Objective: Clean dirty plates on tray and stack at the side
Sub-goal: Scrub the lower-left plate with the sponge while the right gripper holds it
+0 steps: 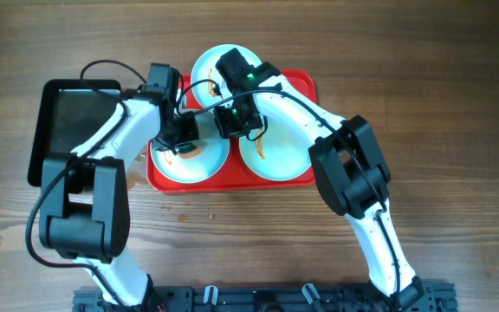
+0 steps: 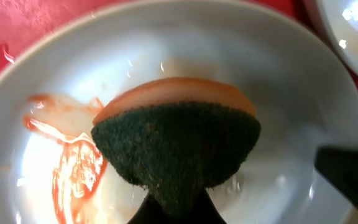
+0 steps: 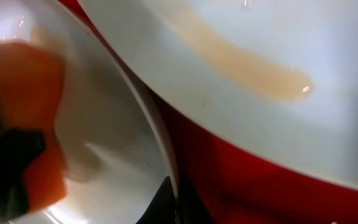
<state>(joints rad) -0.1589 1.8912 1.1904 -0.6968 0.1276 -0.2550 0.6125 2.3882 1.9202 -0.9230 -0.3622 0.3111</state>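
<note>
The red tray [image 1: 307, 84] holds three pale plates. My left gripper [image 1: 183, 139] is shut on a green-and-orange sponge [image 2: 176, 143] and presses it on the front left plate [image 1: 202, 169], which has a wet orange-red smear [image 2: 73, 168] beside the sponge. My right gripper [image 1: 232, 121] is shut on that plate's right rim [image 3: 166, 155]; the jaws [image 3: 178, 202] pinch the edge. The front right plate [image 1: 284, 147] carries an orange-brown streak [image 3: 247, 68]. The third plate [image 1: 206, 69] lies at the back, partly under the right arm.
A smaller glossy black tray [image 1: 68, 121] sits on the wooden table just left of the red tray, partly under the left arm. The right arm crosses over the red tray's middle. Bare wood lies to the right of the red tray and in front of it.
</note>
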